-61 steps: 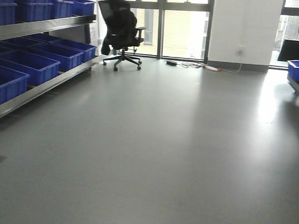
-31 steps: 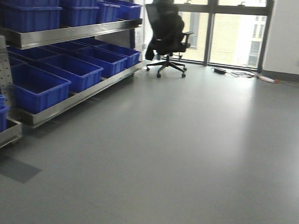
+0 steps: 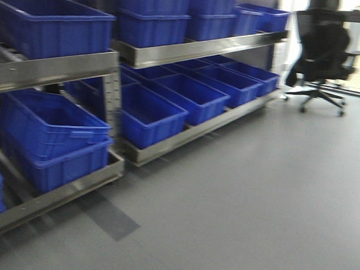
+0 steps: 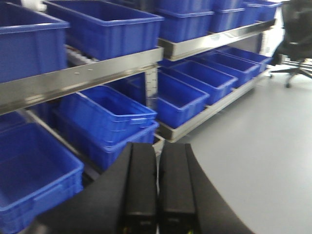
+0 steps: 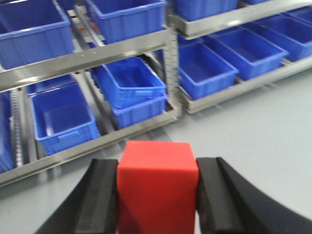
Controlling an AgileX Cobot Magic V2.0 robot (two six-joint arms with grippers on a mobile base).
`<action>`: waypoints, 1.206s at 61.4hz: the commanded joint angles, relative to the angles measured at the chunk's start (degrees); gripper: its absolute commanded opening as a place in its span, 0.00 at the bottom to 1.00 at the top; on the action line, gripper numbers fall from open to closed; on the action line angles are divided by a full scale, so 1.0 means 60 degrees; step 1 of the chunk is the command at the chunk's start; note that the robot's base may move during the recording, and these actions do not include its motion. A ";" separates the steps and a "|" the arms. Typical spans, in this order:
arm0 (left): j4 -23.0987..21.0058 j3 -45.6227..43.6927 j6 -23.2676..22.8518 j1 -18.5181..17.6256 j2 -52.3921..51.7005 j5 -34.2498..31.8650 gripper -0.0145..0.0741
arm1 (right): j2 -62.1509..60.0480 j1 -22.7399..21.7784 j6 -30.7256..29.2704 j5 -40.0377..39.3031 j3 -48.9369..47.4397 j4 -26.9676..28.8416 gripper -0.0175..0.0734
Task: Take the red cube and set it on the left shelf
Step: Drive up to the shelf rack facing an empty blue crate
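Arguably, the right fingers [image 5: 103, 195], clamped on the red cube [image 5: 157, 187], needed a firm grip nearing the left shelf [image 3: 195, 49]; left fingers [image 4: 141, 185] sat pressed together, empty.

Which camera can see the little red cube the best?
The right wrist view. The red cube fills the bottom middle, squeezed between the black fingers of the right gripper. The front view and the left wrist view show no cube at all, only blue crates on the left shelf.
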 commanded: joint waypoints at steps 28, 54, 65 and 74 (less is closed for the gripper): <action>-0.0064 0.0221 -0.0008 -0.0049 -0.0142 -0.0834 0.28 | 0.0152 -0.0003 -0.0057 -0.0831 -0.0241 -0.0039 0.34; -0.0064 0.0221 -0.0008 -0.0049 -0.0142 -0.0834 0.28 | 0.0152 -0.0003 -0.0057 -0.0831 -0.0241 -0.0039 0.34; -0.0064 0.0221 -0.0008 -0.0049 -0.0142 -0.0834 0.28 | 0.0152 -0.0003 -0.0057 -0.0831 -0.0241 -0.0039 0.34; -0.0064 0.0221 -0.0008 -0.0049 -0.0142 -0.0834 0.28 | 0.0152 -0.0003 -0.0057 -0.0831 -0.0241 -0.0039 0.34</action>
